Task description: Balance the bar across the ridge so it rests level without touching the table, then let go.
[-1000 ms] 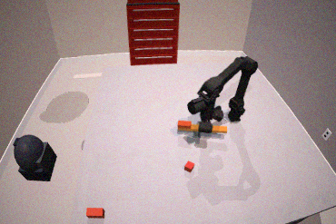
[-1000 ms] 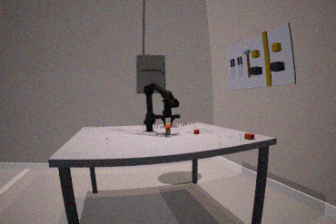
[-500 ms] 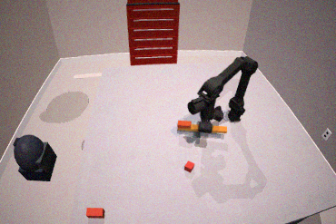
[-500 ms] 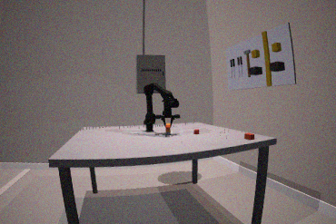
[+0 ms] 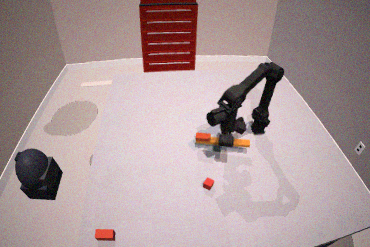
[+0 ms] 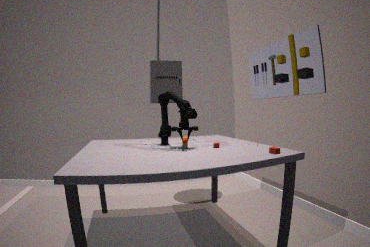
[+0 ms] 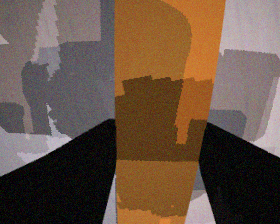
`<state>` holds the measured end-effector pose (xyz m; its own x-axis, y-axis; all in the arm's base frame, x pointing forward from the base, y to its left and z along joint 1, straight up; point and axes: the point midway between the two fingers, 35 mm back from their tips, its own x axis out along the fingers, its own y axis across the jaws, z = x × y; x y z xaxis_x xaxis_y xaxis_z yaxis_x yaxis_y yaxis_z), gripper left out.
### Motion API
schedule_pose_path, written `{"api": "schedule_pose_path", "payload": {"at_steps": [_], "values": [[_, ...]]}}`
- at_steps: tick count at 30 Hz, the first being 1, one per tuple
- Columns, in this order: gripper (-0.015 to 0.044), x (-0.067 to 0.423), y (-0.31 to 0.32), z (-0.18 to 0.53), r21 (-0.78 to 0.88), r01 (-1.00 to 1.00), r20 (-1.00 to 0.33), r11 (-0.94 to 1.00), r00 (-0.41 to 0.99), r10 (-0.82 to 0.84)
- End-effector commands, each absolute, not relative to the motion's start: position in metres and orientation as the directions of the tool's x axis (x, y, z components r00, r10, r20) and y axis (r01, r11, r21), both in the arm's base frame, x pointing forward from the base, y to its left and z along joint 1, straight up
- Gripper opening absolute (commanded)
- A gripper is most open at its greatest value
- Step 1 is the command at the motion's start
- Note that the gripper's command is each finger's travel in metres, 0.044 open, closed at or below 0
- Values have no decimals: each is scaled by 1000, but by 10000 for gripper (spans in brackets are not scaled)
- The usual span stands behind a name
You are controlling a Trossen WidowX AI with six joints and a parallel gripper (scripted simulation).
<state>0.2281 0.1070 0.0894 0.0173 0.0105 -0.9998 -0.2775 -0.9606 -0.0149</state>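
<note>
The bar point(image 5: 239, 142) point(image 7: 171, 30) is long and orange with a red end point(image 5: 202, 136). It is held about level, a little above the table point(image 5: 150, 169), in front of the arm's base. My gripper point(image 5: 226, 141) point(image 6: 185, 136) point(image 7: 157, 131) is shut on the bar near its middle, with a dark finger on each side in the wrist view. In the exterior view the bar point(image 6: 185, 140) shows end-on as a small orange spot under the fingers. Grey shadows lie on the table below the bar. I cannot make out the ridge in any view.
A small red cube point(image 5: 208, 183) point(image 6: 216, 145) lies in front of the bar. A red block point(image 5: 105, 234) point(image 6: 274, 150) lies near the table's front edge. A dark ball on a dark block point(image 5: 35, 171) stands at the left. A red drawer cabinet point(image 5: 168, 19) stands at the back.
</note>
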Motion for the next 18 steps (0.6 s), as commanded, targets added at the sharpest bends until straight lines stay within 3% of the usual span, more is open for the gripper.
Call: {"api": "schedule_pose_path", "payload": {"at_steps": [1, 18], "values": [[0, 228, 107, 88, -14, -275, -1000, -961, 19, 9], [0, 228, 107, 87, -14, -275, -1000, -961, 19, 9]]}}
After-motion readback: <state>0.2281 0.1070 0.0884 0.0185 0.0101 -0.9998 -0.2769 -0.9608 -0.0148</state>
